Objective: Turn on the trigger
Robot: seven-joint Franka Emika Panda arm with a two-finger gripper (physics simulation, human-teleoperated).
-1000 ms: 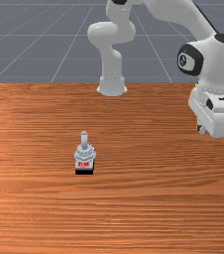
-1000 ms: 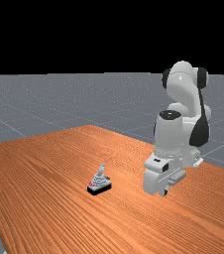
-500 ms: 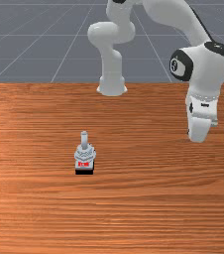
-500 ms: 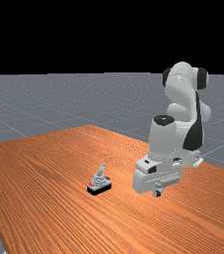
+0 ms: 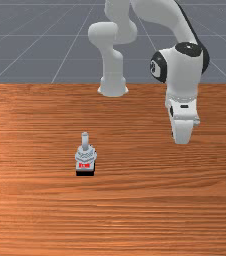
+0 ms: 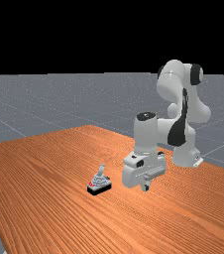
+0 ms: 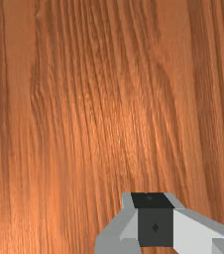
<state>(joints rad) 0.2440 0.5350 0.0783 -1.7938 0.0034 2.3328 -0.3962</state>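
Fingers (image 7: 146, 223) pressed together at their tips, your gripper (image 6: 145, 187) hung over the wooden table (image 5: 35, 215), well apart from the grey trigger (image 5: 85, 156), which stood toward the front view's left on its black base (image 5: 85, 173), lever (image 5: 85, 140) pointing up.

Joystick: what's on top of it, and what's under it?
On top of the joystick: just its own grey stick. Under: its black base sits on the wooden table; the patch directly beneath is covered, can't see it.
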